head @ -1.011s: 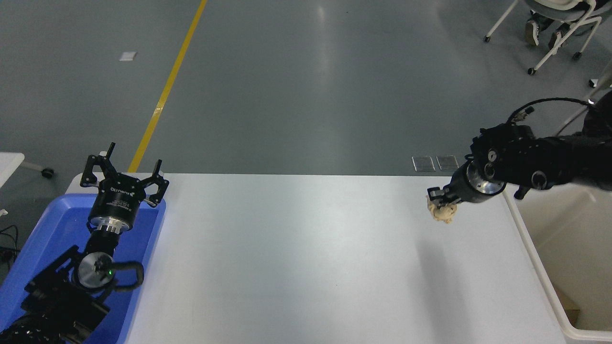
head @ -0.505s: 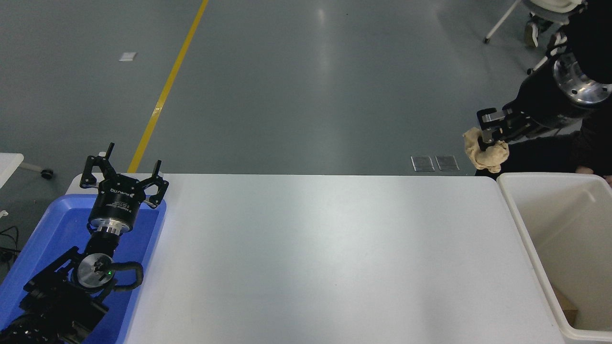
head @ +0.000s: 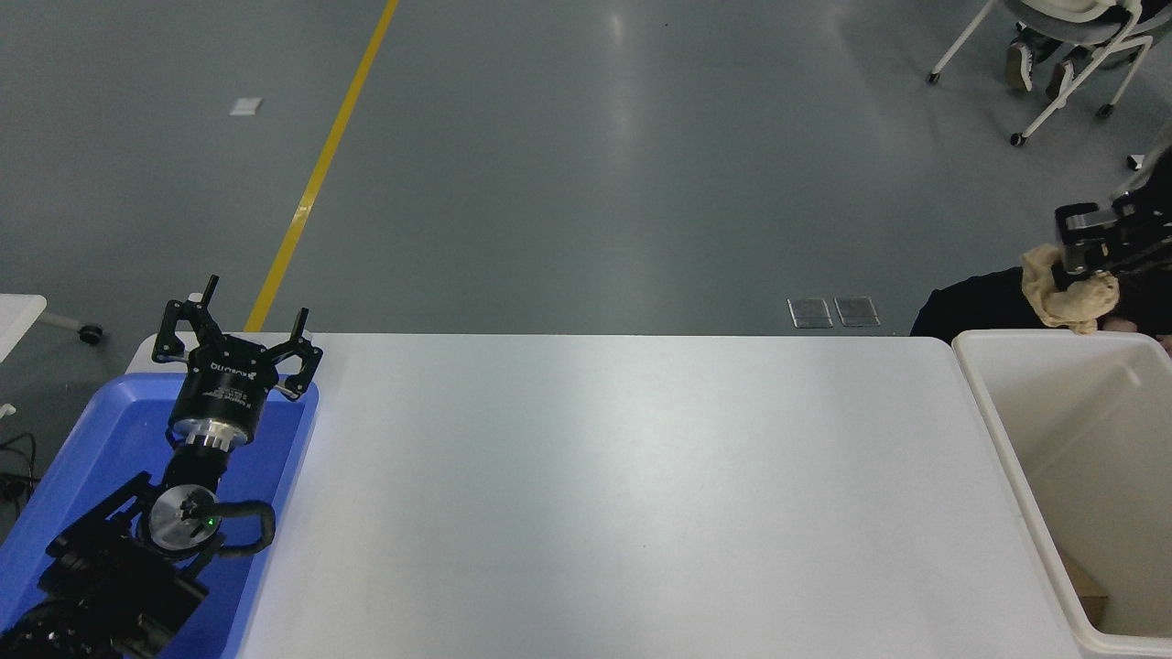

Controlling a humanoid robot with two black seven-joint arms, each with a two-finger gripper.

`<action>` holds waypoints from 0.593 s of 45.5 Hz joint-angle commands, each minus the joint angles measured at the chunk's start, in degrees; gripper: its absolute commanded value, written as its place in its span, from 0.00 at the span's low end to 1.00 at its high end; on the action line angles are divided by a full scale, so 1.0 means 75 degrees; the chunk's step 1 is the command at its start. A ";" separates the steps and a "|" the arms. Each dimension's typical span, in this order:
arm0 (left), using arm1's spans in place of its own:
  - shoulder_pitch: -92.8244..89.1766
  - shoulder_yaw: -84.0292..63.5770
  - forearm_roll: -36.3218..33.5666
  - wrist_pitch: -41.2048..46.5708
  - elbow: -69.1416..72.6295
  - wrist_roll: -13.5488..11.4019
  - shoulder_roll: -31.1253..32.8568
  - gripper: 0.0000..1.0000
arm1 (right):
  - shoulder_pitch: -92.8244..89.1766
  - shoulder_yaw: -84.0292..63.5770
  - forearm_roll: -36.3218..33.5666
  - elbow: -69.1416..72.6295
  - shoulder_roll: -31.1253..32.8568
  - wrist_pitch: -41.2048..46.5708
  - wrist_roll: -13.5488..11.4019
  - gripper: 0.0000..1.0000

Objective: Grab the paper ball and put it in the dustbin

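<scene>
The tan-brown paper ball (head: 1067, 291) hangs in my right gripper (head: 1073, 259), which is shut on it at the right edge, above the far rim of the dustbin (head: 998, 416). The dustbin is a deep off-white bin standing against the table's right end. Most of the right arm is out of view. My left gripper (head: 236, 322) is open and empty, parked at the lower left over the blue tray.
A shallow blue tray (head: 87, 439) lies at the table's left end under the left arm. A dark shape (head: 971, 307) sits behind the dustbin's far rim. A wheeled chair (head: 1053, 55) stands on the floor at the top right.
My right gripper has carried the paper ball up off the table and to the right, from over the table's right part to above the dustbin's far rim. The left arm has not moved.
</scene>
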State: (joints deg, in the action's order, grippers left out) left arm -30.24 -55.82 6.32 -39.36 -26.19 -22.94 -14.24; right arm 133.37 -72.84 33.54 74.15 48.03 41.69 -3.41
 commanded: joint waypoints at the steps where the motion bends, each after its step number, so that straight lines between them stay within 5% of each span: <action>1: 0.0001 0.0001 0.0001 -0.0002 0.0000 0.0000 0.0001 1.00 | -0.2451 0.1026 0.0614 -0.1706 0.1775 -0.0659 0.0010 0.00; 13: 0.0001 0.0001 0.0001 -0.0002 0.0000 0.0000 0.0001 1.00 | -0.7489 0.4740 0.0087 -0.2983 0.1999 -0.2568 -0.0014 0.00; 27: 0.0001 0.0001 0.0001 -0.0002 0.0000 0.0000 0.0001 1.00 | -1.1499 0.8082 -0.0850 -0.5631 -0.0202 -0.4339 -0.0014 0.00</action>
State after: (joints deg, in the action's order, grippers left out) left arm -30.23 -55.81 6.33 -39.37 -26.19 -22.94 -14.24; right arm 69.82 -30.12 31.58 46.93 56.35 19.38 -3.52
